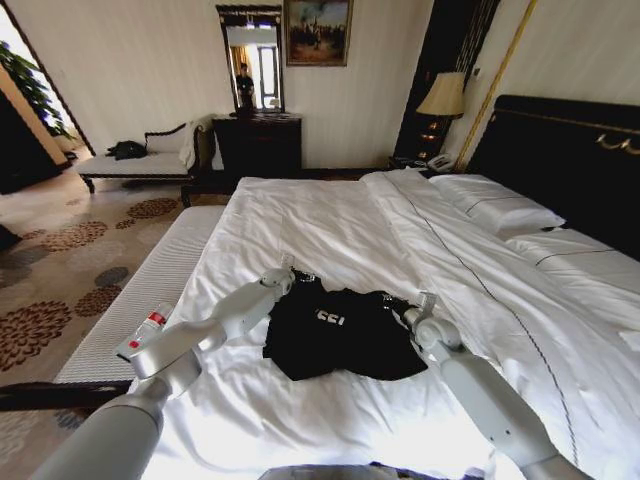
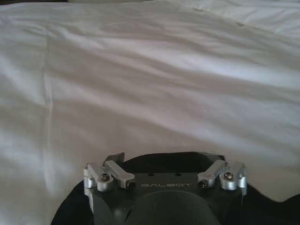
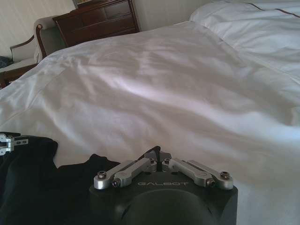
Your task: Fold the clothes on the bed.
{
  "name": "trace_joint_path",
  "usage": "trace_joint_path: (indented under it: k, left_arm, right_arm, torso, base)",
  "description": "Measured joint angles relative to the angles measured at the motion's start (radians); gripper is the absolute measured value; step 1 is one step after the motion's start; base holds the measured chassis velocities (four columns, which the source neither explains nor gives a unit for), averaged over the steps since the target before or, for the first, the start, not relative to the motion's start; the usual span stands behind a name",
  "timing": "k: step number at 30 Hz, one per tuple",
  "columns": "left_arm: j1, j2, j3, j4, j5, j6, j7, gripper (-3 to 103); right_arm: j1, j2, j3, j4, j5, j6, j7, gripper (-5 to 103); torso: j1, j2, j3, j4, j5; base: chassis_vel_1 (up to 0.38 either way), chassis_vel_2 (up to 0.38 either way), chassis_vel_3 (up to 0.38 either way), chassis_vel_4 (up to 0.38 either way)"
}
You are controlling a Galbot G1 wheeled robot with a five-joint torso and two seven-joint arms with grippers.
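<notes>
This is a bedroom, furnished like a hotel room. A large bed (image 1: 330,230) with white sheets, a white duvet (image 1: 480,270) and pillows (image 1: 500,205) at its head end stands against a tall dark headboard (image 1: 560,150). Beside the headboard a lit table lamp (image 1: 443,97) stands on a nightstand with a telephone (image 1: 438,162). Past the far side of the bed, along the pale wall, stand a dark wooden dresser (image 1: 258,143) under a mirror (image 1: 251,60), a framed painting (image 1: 318,31) and a white-cushioned chaise (image 1: 140,160). Patterned carpet (image 1: 70,260) covers the floor.
</notes>
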Motion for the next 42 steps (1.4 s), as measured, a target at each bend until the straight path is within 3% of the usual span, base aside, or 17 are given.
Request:
trace_joint_path:
  k: [4,6,10,12,14,18,19,21,23,31,35,42]
  left_arm:
    - [0.0,0.017,0.001,0.0,-0.011,0.012,-0.006,65]
    - [0.002,0.022,0.003,-0.003,-0.012,0.015,-0.007,65]
    - [0.015,0.042,0.017,-0.023,-0.008,0.02,0.0,43]
    - [0.016,0.043,0.018,-0.025,-0.007,0.02,0.002,43]
    - [0.021,0.052,0.025,-0.036,0.0,0.018,0.009,32]
    - [0.024,0.057,0.029,-0.042,0.01,0.015,0.01,22]
    - [0.025,0.059,0.03,-0.042,0.014,0.014,0.007,11]
    - [0.025,0.061,0.03,-0.043,0.015,0.013,0.005,11]
    - [0.028,0.069,0.029,-0.054,0.016,0.011,-0.003,2]
    - [0.038,0.081,0.014,-0.077,0.007,-0.004,-0.02,1]
    - [0.05,0.081,-0.037,-0.103,0.003,-0.019,-0.044,1]
    - [0.047,0.141,-0.101,-0.209,-0.08,-0.038,-0.084,1]
  right_arm:
    - [0.0,0.001,0.002,0.0,0.003,-0.001,0.002,0]
    - [0.0,0.002,0.002,0.0,0.003,-0.002,0.003,0]
    - [0.003,0.003,0.001,0.0,0.006,-0.005,0.009,0]
    - [0.003,0.003,0.001,0.0,0.006,-0.005,0.009,0]
    - [0.004,0.003,0.0,-0.003,0.007,-0.006,0.01,0]
    - [0.004,0.004,0.0,-0.005,0.007,-0.006,0.01,0]
    - [0.004,0.005,0.0,-0.005,0.007,-0.006,0.011,0]
    - [0.004,0.006,0.0,-0.005,0.007,-0.006,0.011,0]
    - [0.004,0.008,0.001,-0.006,0.007,-0.006,0.011,0]
    - [0.005,0.013,0.001,-0.012,0.007,-0.004,0.012,0]
    - [0.005,0.015,0.011,-0.006,-0.001,0.007,0.019,0]
    - [0.044,0.008,0.007,-0.022,-0.053,0.064,0.04,0]
  torso:
    - [0.0,0.0,0.0,0.0001,-0.0001]
    - [0.0,0.0,0.0,0.0001,-0.0001]
    - [0.0,0.0,0.0,0.0001,-0.0001]
    - [0.0,0.0,0.0,0.0001,-0.0001]
    - [0.0,0.0,0.0,0.0001,-0.0001]
    - [0.0,0.0,0.0,0.0001,-0.0001]
    - [0.0,0.0,0.0,0.0,-0.0002]
    - [0.0,0.0,0.0,-0.0001,-0.0002]
    - [0.0,0.0,0.0,-0.0001,-0.0002]
    - [0.0,0.0,0.0,0.0,-0.0002]
    - [0.0,0.0,0.0,0.0,-0.0002]
    - [0.0,0.0,0.0,0.0002,-0.0002]
  base:
    - [0.0,0.0,0.0,0.0]
    - [0.0,0.0,0.0,0.0]
    - [0.0,0.0,0.0,0.0]
    - [0.0,0.0,0.0,0.0]
    - [0.0,0.0,0.0,0.0]
    - [0.0,0.0,0.0,0.0]
    - [0.0,0.0,0.0,0.0]
    - [0.0,0.0,0.0,0.0]
    - [0.0,0.0,0.0,0.0]
    - [0.0,0.0,0.0,0.0]
    - [0.0,0.0,0.0,0.0]
    - [0.0,0.0,0.0,0.0]
